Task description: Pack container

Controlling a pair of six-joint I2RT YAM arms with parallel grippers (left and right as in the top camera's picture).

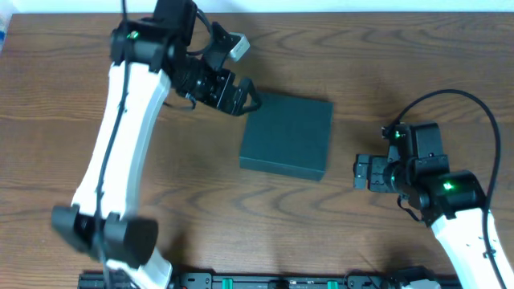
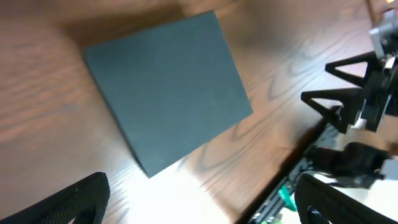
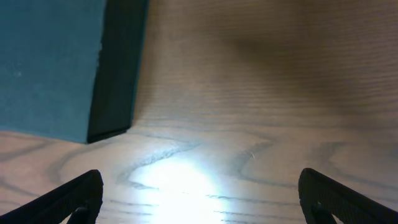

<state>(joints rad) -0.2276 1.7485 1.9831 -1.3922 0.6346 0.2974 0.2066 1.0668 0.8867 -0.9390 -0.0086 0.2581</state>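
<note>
The dark teal-green container (image 1: 287,135) lies shut on the wooden table near the middle. It also shows in the left wrist view (image 2: 166,89) and at the left of the right wrist view (image 3: 53,65). My left gripper (image 1: 242,95) is open and empty, just off the container's upper-left corner; its fingers frame bare wood in the left wrist view (image 2: 202,202). My right gripper (image 1: 359,172) is open and empty, a short way right of the container, its fingers spread over bare wood in the right wrist view (image 3: 199,199). No snack packets show.
The wooden table (image 1: 385,64) carries nothing else in view. A black rail with green clips (image 1: 281,281) runs along the front edge. The right arm (image 2: 364,93) shows at the right of the left wrist view.
</note>
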